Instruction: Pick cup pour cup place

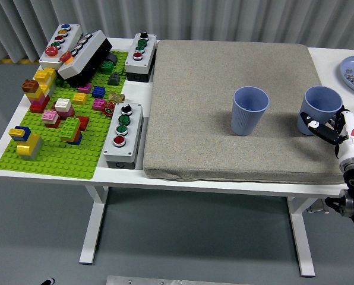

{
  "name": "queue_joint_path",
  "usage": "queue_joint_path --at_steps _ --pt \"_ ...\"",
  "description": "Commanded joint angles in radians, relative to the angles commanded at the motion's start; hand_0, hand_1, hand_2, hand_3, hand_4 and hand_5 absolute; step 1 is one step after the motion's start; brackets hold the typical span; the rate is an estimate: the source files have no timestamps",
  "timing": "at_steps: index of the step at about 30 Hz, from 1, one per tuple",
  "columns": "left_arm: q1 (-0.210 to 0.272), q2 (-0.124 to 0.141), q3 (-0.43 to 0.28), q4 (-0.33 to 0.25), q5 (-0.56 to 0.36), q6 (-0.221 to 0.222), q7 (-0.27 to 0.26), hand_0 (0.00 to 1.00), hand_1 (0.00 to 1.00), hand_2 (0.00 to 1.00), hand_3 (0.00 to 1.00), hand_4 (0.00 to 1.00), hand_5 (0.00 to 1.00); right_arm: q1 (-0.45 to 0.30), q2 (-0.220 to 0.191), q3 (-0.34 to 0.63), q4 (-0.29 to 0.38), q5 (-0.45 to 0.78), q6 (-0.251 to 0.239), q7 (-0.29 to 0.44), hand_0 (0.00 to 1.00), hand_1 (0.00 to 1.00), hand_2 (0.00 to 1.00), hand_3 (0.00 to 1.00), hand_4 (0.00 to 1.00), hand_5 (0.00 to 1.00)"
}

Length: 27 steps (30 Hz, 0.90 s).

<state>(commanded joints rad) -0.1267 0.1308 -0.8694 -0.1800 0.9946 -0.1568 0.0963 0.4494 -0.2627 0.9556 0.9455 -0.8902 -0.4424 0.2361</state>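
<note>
Currently, item 1: the right cup [320, 108], upright near the right edge of the grey mat [195, 119], with your right hand [330, 129] at its near side, fingers [313, 126] curling on the wall but not clearly clamped. Item 2: the left cup [249, 110], upright mid-mat, well apart. Seat the grip fully before lifting, and keep the cup level until it is over the other.

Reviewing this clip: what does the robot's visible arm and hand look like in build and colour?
Only the right robot hand shows, at the right edge. Its fingers are black with small white tips. The back of the hand is a white shell with a small red mark, narrowing to a white cylindrical wrist. Below that the arm is black, with rounded metal joint housings. No left arm is in view.
</note>
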Motion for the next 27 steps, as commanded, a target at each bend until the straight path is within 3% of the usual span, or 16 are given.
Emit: queue_joint_path --at_steps 8,27 --pt "0.000 -0.001 -0.001 0.000 0.000 0.000 0.000 0.825 0.784 0.835 0.761 0.571 0.998 0.000 0.002 0.003 -0.006 -0.008 0.025 -0.018 0.915 0.873 0.938 0.923 0.805 0.380" --pt "0.002 -0.001 -0.009 0.000 0.004 0.000 0.001 0.826 0.784 0.834 0.760 0.571 0.998 -0.010 -0.009 0.028 0.012 -0.024 0.042 -0.039 0.919 0.884 0.951 0.941 0.838 0.412"
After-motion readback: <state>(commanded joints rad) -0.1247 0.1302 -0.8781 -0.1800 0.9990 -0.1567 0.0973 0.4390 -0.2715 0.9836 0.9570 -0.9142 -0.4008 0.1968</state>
